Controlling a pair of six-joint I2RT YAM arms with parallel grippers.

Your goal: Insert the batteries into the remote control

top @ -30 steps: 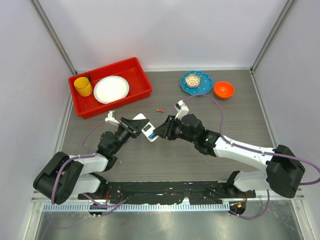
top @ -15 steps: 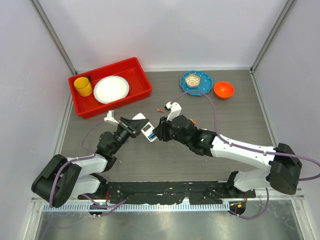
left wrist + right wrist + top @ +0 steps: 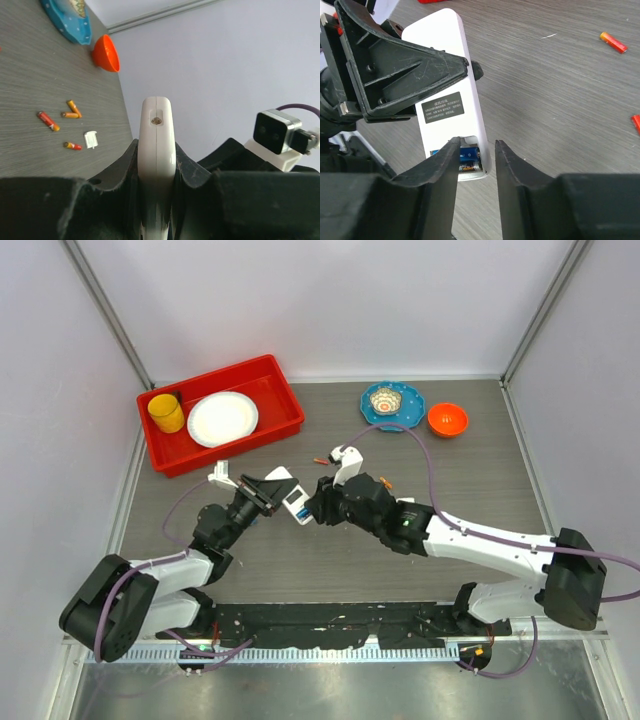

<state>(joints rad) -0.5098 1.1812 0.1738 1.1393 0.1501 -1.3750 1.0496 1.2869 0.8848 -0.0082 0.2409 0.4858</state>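
The left claw [image 3: 156,155] is clenched on the remote control [image 3: 156,120], held above the middle of the table [image 3: 480,470]. The right claw [image 3: 474,145], its fingers slightly parted and gripping nothing, hides part of the open bay. A blue battery [image 3: 468,154] half shows inside, and loose batteries [image 3: 49,120] lie beyond.

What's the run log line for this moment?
left gripper: jaws shut on remote control | right gripper: jaws slightly apart at open battery compartment | blue battery: in compartment, grip unclear | spare batteries: loose on table
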